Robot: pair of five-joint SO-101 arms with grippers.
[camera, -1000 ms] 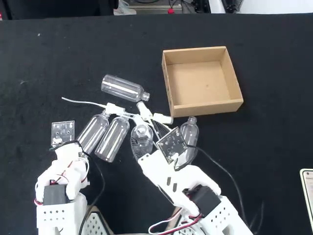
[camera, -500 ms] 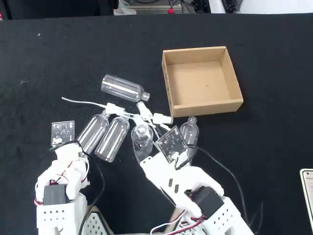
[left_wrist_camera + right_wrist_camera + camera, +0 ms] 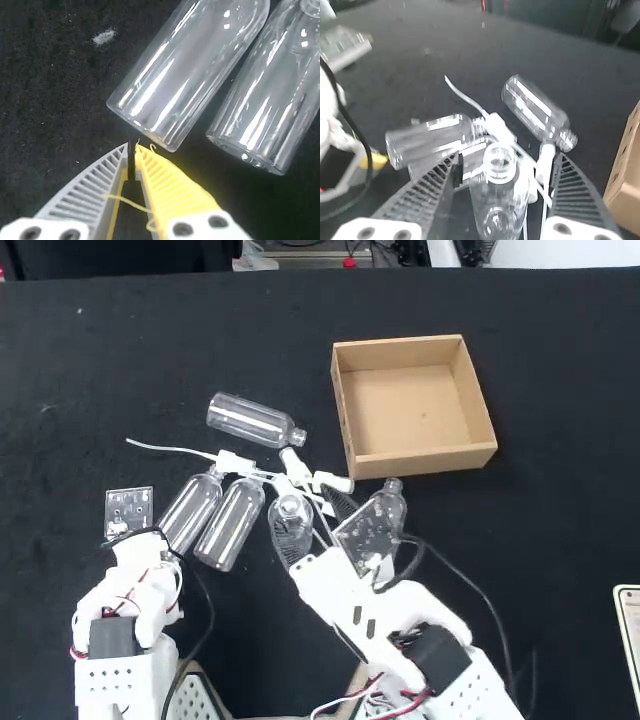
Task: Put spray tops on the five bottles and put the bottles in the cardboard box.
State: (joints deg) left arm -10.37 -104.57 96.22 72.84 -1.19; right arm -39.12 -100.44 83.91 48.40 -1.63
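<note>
Covered and cropped things, noted view by view.
From above, the right arm's wrist plate (image 3: 365,532) hid the lower body of one bottle (image 3: 391,495); we could not identify the flat item (image 3: 628,612) cut by the frame edge. The left wrist view cut off two lying bottles (image 3: 190,70); the right wrist view cropped the cardboard box (image 3: 626,165).

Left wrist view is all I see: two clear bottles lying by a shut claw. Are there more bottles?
Observer: Yes. The high view shows a third bottle lying apart, near the cardboard box.
Visitor: What's the other claw doing?
Observer: The right claw is open, with an uncapped bottle between its jaws.
Visitor: Where are the spray tops?
Observer: White spray tops lie loose on the table, none on a bottle.
</note>
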